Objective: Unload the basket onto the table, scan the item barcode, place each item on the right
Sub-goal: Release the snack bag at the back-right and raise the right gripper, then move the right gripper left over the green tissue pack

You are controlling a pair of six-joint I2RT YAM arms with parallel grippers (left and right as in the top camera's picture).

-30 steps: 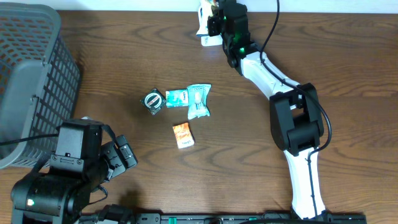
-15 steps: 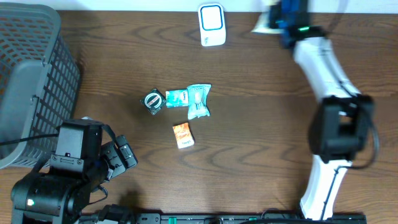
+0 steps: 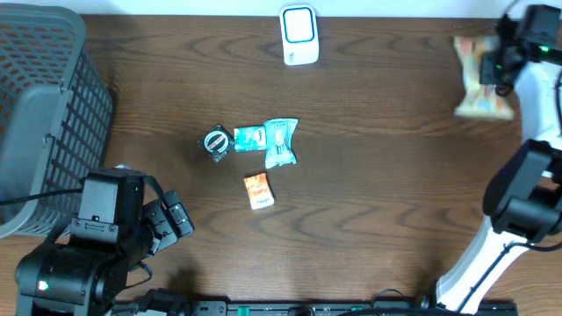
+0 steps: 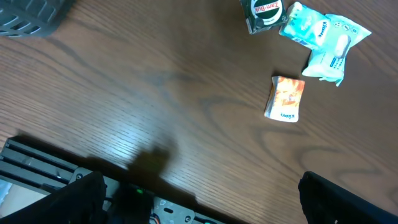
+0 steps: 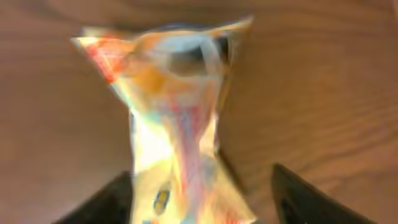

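**Ana:** Where has the item got to?

**Ben:** Over at the far right end of the dark wooden table [image 3: 395,219]. It's the crinkly yellow-and-orange foil snack packet [image 3: 481,77], well apart from the small white barcode scanner with the blue face [image 3: 299,35] at the back edge.

**Ana:** Is the arm holding it?

**Ben:** The right gripper [image 5: 202,180] has its fingers spread. In its wrist camera the packet sits between them, with bare wood showing on one side, so I'd say nothing is pinching it. The packet is blurred, and I can't tell whether it is lying flat or in mid-air.

**Ana:** And the other arm?

**Ben:** The left gripper [image 4: 199,186] is parked near the front with its fingers wide apart and nothing in them.

**Ana:** What worries you?

**Ben:** The packet is close to the table's right edge. If it's loose and moving, light foil like that could skid over the side. I also can't see a barcode from here. If this one needs scanning again, the creased foil might not read.

**Ana:** Anything else?

**Ben:** The middle cluster is the square dark box [image 3: 217,141], two teal sachets [image 3: 266,140] and a small orange sachet [image 3: 258,190]. The box and the teal ones touch, so reaching for one could drag a neighbour. The grey plastic mesh basket [image 3: 44,96] is well clear, on the left.
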